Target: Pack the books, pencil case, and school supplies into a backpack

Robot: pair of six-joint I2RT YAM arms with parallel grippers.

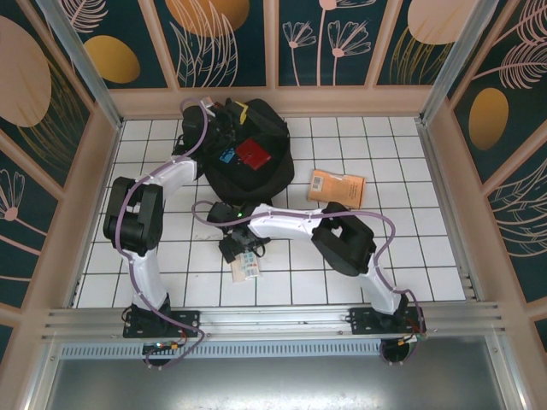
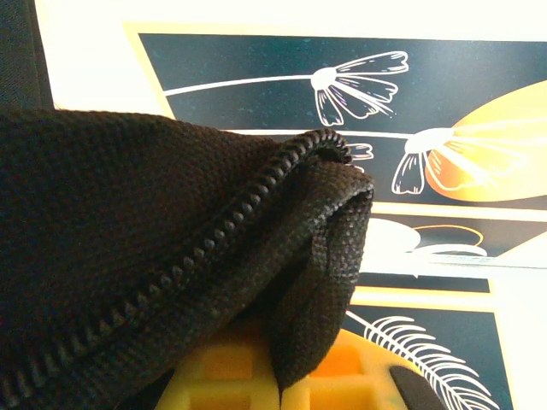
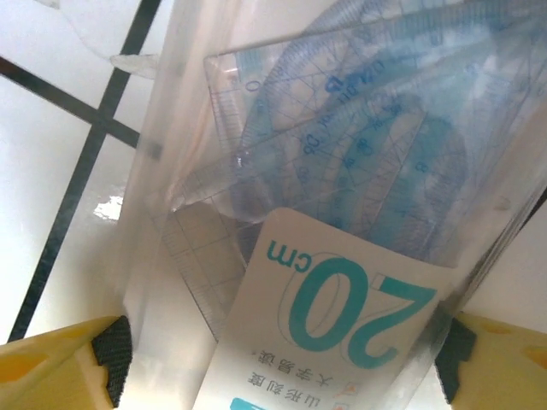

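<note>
From above, the right gripper (image 1: 235,248), jaws apart, sits over the clear packet of rulers on the near tiles (image 1: 402,256); left wrist view: the left gripper (image 2: 282,389) clamps the black backpack (image 2: 128,213) at its zipped edge; right wrist view: yellow fingers (image 3: 51,367) flank the clear packet.

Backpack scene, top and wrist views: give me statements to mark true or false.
1. The dark red book lies on top of the backpack. True.
2. The orange-brown book is inside the backpack. False: it lies on the tiled table, right of the backpack.
3. The left gripper is shut on backpack fabric. True.
4. The right gripper is over the orange-brown book. False: its fingers straddle the clear packet of rulers.
</note>
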